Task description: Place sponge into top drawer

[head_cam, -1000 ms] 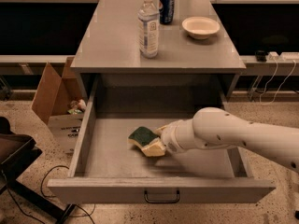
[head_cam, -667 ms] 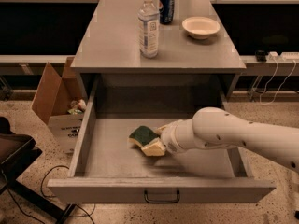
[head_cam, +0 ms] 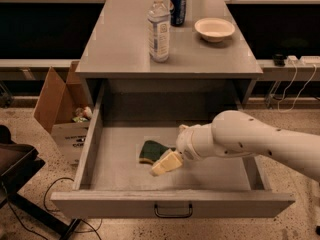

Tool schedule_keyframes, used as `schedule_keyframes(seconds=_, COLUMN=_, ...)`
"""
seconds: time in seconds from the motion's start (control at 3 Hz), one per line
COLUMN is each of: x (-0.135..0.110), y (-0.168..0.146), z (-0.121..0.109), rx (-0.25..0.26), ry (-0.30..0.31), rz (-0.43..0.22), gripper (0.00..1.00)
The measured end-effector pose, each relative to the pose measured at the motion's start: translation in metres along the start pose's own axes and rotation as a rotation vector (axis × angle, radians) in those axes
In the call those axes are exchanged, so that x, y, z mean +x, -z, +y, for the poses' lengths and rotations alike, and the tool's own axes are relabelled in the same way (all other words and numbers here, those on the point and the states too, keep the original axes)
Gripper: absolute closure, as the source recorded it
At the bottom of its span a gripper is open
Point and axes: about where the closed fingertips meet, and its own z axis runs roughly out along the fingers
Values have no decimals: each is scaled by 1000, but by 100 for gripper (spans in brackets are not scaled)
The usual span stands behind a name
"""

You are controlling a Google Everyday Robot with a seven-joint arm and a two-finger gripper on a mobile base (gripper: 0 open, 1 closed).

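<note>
dark green sponge [head_cam: 150,150] in top drawer [head_cam: 120,204], gripper [head_cam: 166,163] beside

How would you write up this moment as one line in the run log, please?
task: sponge into top drawer | top drawer: open | sponge: on drawer floor | gripper: inside drawer, beside sponge

Wavy sponge [head_cam: 149,151]: dark green top, yellow foam base. Wide top drawer [head_cam: 125,204]: plain grey, w/ small dark metal handle [head_cam: 173,212]. Pale yellow gripper [head_cam: 166,163] on white arm [head_cam: 260,141], inside drawer just beside sponge. Grey tabletop [head_cam: 125,54]: clear plastic bottle [head_cam: 158,29] w/ white label, dark blue can [head_cam: 178,8], cream bowl [head_cam: 214,29]. Brown cardboard box [head_cam: 52,101]; beige speckled floor [head_cam: 290,119].
</note>
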Motion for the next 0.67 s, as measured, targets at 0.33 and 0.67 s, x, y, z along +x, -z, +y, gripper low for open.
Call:
schedule_keyframes(seconds=0.33, x=-25, y=33, z=-20, rx=27, ry=47, rz=5, gripper=0)
schedule_keyframes(seconds=0.67, x=-62, y=79, z=-52, rx=36, ry=110, rz=35, gripper=0)
